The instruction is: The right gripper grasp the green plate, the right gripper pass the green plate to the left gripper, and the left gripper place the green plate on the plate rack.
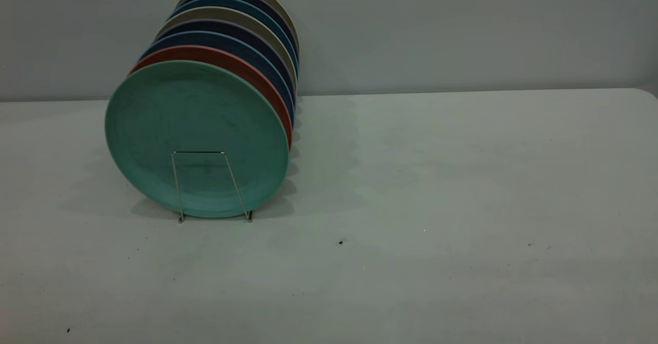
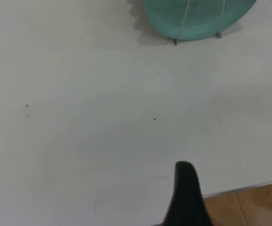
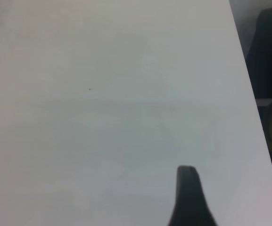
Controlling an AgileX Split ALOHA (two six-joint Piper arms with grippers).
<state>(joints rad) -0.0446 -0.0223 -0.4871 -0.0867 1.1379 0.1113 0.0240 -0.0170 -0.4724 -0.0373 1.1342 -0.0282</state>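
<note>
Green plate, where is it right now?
In the exterior view the green plate stands upright at the left of the table, frontmost in the rack, right before the pink plate.

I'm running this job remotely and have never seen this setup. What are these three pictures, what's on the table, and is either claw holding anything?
The wide picture comes from a camera outside the machine, facing it. It shows a pale table with a low wire plate rack full of plates standing on edge. The green plate is the nearest one, already in the rack, with a reddish plate right behind it and blue and beige ones farther back. No arm appears in that picture.

The other two pictures come from cameras on the two arms' wrists. The dark tip low in each is a finger of that arm's claw: the left gripper looks across bare table toward the rack, while the right gripper sees only bare table near its edge. Neither claw holds anything that shows.
</note>
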